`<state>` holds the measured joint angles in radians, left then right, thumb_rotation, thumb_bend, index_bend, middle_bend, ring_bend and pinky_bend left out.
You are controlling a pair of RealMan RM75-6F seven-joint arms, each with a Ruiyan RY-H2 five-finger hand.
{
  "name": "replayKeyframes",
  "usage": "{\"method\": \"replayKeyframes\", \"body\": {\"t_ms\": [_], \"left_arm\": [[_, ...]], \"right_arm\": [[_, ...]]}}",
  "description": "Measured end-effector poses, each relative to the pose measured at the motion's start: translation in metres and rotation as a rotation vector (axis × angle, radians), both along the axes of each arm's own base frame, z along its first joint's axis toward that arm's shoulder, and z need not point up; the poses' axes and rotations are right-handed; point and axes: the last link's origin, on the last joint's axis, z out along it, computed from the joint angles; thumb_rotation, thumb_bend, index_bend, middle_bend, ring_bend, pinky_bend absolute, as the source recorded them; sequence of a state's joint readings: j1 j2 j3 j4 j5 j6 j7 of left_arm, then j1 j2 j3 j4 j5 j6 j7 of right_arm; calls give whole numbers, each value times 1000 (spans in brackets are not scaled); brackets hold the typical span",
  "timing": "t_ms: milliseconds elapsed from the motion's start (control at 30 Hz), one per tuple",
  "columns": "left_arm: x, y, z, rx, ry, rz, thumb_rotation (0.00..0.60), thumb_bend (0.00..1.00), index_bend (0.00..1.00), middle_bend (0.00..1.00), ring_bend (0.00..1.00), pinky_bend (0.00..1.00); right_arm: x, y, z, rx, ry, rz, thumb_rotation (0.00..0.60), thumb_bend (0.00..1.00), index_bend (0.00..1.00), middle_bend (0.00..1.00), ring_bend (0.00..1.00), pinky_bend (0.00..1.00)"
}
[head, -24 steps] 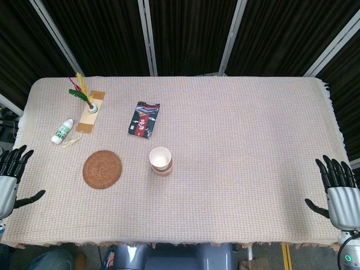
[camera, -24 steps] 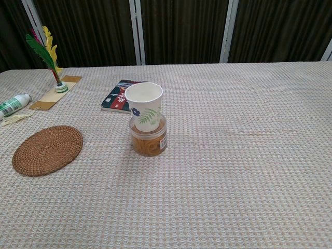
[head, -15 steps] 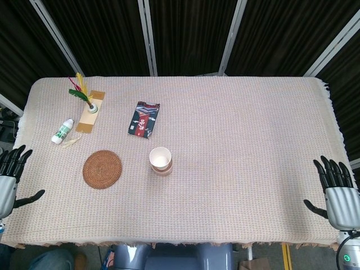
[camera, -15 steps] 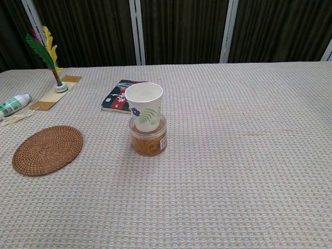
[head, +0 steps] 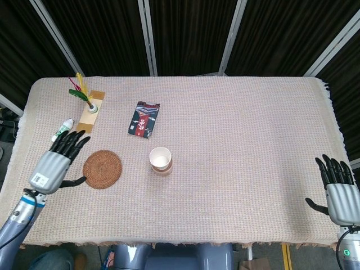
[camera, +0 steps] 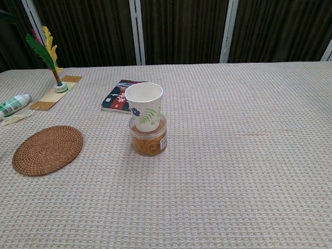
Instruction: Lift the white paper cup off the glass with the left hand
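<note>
A long table (head: 253, 140) is covered by a beige woven cloth (camera: 249, 171), and a short fringe is seen along its near edge and right end in the head view. Behind the table, dark pleated curtains (camera: 181, 31) are hung, and they are divided by pale metal posts (camera: 229, 31). The cloth is lit evenly, with only soft shadows.
</note>
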<state>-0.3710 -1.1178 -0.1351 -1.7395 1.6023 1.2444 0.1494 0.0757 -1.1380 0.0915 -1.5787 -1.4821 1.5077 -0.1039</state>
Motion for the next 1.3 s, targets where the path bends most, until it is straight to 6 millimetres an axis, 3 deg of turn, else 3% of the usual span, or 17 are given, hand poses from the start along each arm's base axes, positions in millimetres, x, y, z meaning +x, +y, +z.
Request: {"method": "replayKeyframes", "body": {"t_ms": [167,300,433,700,967,1300], "left_arm": [[51,30,-25,-64,118,-95,600,0,11,0,0,30],[93,48,-55,-154,138,-170,600,0,44,0,0,52],[116,59,-82,-204,142,-209,600,0,68,5,4,87],[134,74,-111,-216,190,-229,600,0,145,113,126,236],[139,87,-131,-230,187,-178,600,0,303,290,304,436],[146,90,-140,-232,187,-173,600,0,429,413,412,526]], "right_arm": [[-5,-5,0,-7,11,-32,600,0,0,0,0,0],[-10,-8,1,-15,15,-59,600,0,0,0,0,0],[-15,-11,5,-35,17,-83,600,0,0,0,0,0],[-25,-15,8,-44,20,-125,600,0,0,0,0,0],[-33,-21,11,-50,16,-149,600,0,0,0,0,0],[-36,-23,10,-52,21,-157,600,0,0,0,0,0]]}}
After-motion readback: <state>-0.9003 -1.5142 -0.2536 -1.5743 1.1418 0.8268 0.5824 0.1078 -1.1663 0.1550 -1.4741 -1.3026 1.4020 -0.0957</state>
